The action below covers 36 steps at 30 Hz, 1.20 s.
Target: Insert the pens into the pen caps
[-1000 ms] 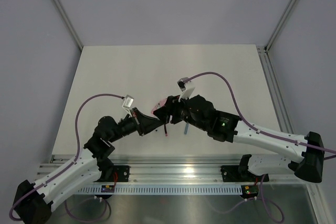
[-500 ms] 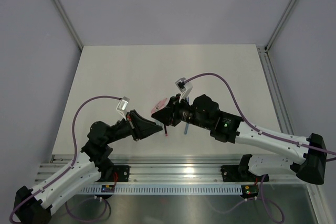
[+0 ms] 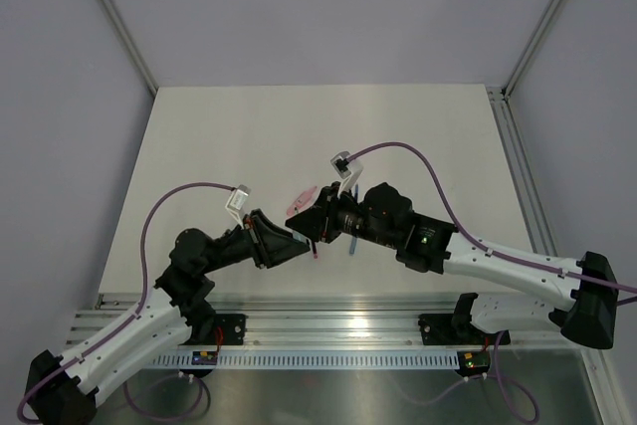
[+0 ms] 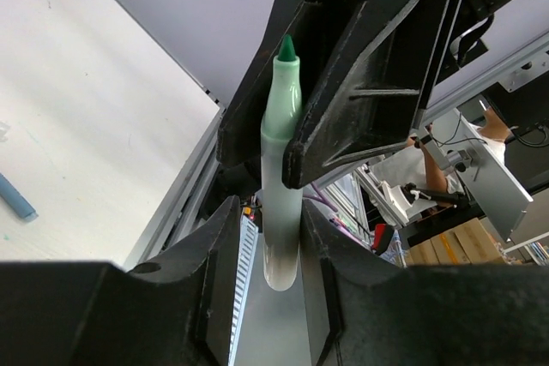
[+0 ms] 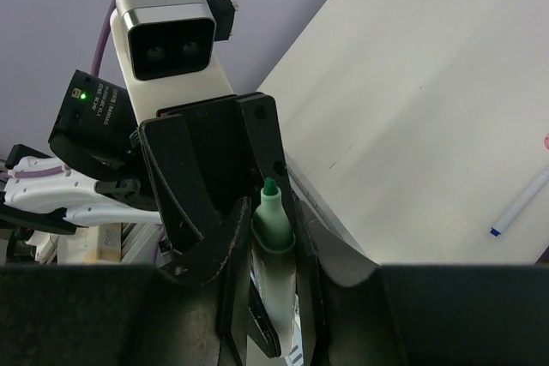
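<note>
Left wrist view: we see the green-tipped pen (image 4: 280, 126) running lengthwise from the left gripper (image 4: 270, 246), jaws slightly parted off it, into the right gripper (image 5: 273, 250), which clamps it.

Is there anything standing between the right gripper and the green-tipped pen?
Nothing visible stands between them. The green-tipped pen already sits between the fingers of the right gripper, and the left gripper flanks its lower part.
</note>
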Each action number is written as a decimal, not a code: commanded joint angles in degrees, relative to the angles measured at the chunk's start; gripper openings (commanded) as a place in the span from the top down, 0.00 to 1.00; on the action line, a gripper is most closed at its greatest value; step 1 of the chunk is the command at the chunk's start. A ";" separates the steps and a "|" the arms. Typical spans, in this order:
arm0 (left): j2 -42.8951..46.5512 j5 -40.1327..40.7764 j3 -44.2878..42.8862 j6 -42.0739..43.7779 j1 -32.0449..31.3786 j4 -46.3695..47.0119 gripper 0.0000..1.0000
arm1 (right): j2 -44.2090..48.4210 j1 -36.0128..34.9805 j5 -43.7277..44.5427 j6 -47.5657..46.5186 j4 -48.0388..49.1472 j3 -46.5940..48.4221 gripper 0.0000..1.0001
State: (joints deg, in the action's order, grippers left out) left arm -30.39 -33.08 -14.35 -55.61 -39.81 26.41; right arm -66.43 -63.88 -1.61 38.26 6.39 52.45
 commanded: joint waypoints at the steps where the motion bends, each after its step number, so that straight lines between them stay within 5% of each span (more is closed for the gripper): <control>1: -0.63 -0.58 -1.47 1.39 -0.44 0.22 0.65 | -0.27 -0.46 0.20 1.03 3.27 0.38 1.00; 6: -1.60 -0.49 -1.73 1.74 -0.79 0.39 0.74 | -0.80 -0.55 0.64 1.29 3.54 0.11 1.00; 10: -1.60 -0.41 -1.82 2.18 -0.88 0.22 0.99 | -0.54 -0.46 1.25 1.20 3.36 -0.15 1.00; 12: -1.43 -0.41 -2.00 2.79 -0.97 -0.31 1.00 | -0.36 -0.55 1.34 1.12 2.84 -0.24 0.99; 17: 0.77 2.93 -2.88 5.34 -0.97 -6.35 1.00 | 0.87 -0.46 5.46 -1.16 -6.70 2.13 0.53; 19: 1.65 4.85 -3.75 6.48 -0.97 -10.74 1.00 | 2.70 -0.37 7.66 -3.10 -10.60 2.58 0.48; 25: 5.69 12.94 -10.25 14.47 -0.97 -30.94 1.00 | 12.01 3.84 7.76 -3.46 -16.05 -4.36 0.49; 29: 8.94 14.53 -16.13 18.69 -0.97 -38.61 1.00 | 15.98 15.32 6.18 -3.89 -20.71 -9.46 0.57; 36: 13.69 19.98 -25.37 27.48 -0.97 -52.77 1.00 | 6.86 26.25 13.11 -14.43 -36.43 -0.96 0.63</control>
State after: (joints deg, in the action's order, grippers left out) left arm -18.22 -17.04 -35.77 -34.33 -40.58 -19.16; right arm -55.48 -39.66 7.01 30.37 -21.26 45.60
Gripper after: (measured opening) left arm 0.187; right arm 0.371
